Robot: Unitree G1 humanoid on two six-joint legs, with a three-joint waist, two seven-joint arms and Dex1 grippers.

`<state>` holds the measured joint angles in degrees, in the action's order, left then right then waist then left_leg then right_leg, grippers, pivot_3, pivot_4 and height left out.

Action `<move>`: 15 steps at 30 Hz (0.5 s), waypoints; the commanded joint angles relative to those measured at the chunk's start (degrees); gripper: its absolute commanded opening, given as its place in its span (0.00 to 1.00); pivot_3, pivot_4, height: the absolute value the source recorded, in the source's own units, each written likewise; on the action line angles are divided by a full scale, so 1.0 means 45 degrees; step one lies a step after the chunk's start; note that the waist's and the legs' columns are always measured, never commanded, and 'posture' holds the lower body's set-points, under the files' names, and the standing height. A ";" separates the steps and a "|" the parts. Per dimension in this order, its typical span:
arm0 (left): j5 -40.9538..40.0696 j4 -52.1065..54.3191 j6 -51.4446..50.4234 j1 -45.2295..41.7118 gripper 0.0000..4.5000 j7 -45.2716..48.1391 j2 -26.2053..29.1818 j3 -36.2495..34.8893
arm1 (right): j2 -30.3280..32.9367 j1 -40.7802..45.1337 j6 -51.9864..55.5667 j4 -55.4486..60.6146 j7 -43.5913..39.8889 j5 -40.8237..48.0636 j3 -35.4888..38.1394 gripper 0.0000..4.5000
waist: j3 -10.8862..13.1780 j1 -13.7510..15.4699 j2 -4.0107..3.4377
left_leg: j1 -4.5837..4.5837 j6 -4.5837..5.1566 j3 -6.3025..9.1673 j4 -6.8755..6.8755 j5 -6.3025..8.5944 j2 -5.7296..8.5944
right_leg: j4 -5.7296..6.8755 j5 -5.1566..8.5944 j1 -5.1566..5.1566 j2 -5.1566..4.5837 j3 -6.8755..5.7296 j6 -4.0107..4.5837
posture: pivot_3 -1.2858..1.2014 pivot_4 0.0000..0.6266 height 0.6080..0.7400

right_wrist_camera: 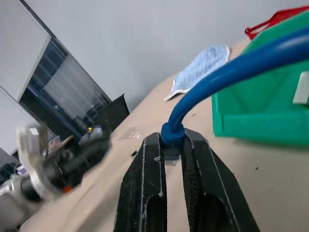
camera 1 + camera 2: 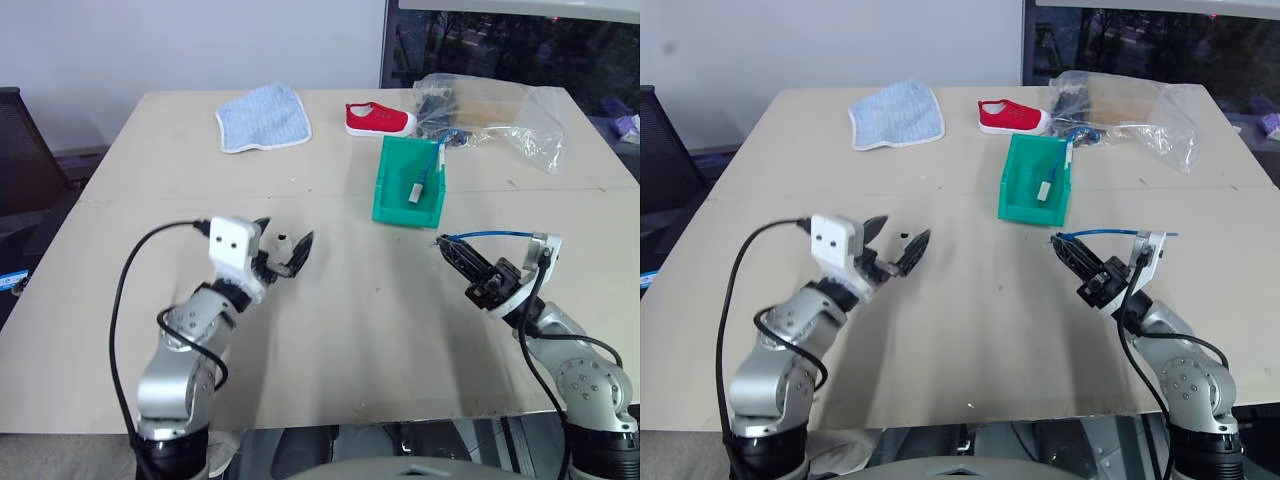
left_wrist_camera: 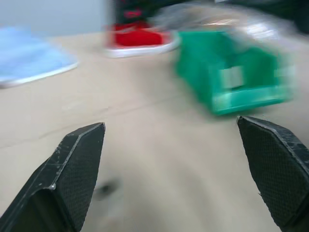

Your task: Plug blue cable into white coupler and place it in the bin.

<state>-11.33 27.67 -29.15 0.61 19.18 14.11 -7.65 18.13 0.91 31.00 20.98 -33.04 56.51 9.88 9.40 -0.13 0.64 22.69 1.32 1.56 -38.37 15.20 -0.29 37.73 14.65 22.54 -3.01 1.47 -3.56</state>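
Note:
My right gripper (image 2: 447, 246) hovers over the table's near right part, shut on the plug end of the blue cable (image 2: 492, 234). The cable arches back over that wrist. In the right wrist view the plug (image 1: 170, 155) sits pinched between the two fingers. My left gripper (image 2: 286, 236) is open at the near left, and the table shows between its fingers (image 3: 72, 169). A tiny white piece (image 2: 904, 238) shows by those fingers; I cannot tell whether it is the white coupler. The green bin (image 2: 384, 185) stands beyond both grippers and holds another blue cable with a pale block (image 2: 418, 190).
A red shoe (image 2: 378, 119) and a clear crinkled plastic bag (image 2: 500, 112) lie behind the bin. A blue cloth (image 2: 264, 117) rests at the far left. Bare table spreads between the grippers and the bin.

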 commanded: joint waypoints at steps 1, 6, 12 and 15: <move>0.0767 -0.1088 0.1061 -0.0251 1.00 -0.0816 -0.0373 0.0555 | 0.0009 0.0182 -0.0173 0.0140 -0.0186 -0.0099 0.0029 0.00 | 0.0000 0.0043 0.0003 | 0.0003 0.0000 0.0006 -0.0002 0.0000 0.0002 | 0.0001 0.0000 0.0000 0.0003 -0.0006 0.0000 | 0.52 0.24 1.00; 0.1201 -0.2872 0.1848 -0.0893 1.00 -0.1228 -0.0524 0.0747 | -0.0219 0.0027 -0.0270 0.0321 -0.0103 -0.0319 -0.0038 0.00 | -0.0001 0.0041 0.0005 | 0.0007 0.0000 0.0006 0.0000 0.0000 0.0002 | 0.0003 -0.0001 0.0004 0.0007 -0.0008 -0.0002 | 0.52 0.24 1.00; 0.1459 -0.4145 0.2053 -0.1577 0.87 -0.1005 -0.0121 0.1038 | -0.0477 -0.0200 -0.0509 0.0403 -0.0137 -0.0751 -0.0167 0.00 | -0.0001 0.0008 0.0004 | 0.0009 0.0000 0.0016 0.0007 0.0000 0.0000 | 0.0005 -0.0001 0.0007 0.0007 -0.0021 -0.0003 | 0.52 0.24 1.00; 0.1497 -0.4351 0.2226 -0.1660 0.59 -0.1002 -0.0021 0.1057 | -0.0614 -0.0246 -0.0617 0.0405 -0.0120 -0.0870 -0.0208 0.00 | -0.0001 0.0012 0.0003 | 0.0006 0.0000 0.0015 0.0005 0.0000 0.0000 | 0.0008 -0.0001 0.0004 0.0004 -0.0019 -0.0003 | 0.52 0.24 1.00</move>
<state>-5.49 8.60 -20.21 -6.51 14.81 13.56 -3.10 15.58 0.05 29.57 20.50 -33.23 52.44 9.02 9.40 -0.08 0.66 22.71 1.32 1.64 -38.36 15.20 -0.29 37.79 14.65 22.56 -2.99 1.37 -3.57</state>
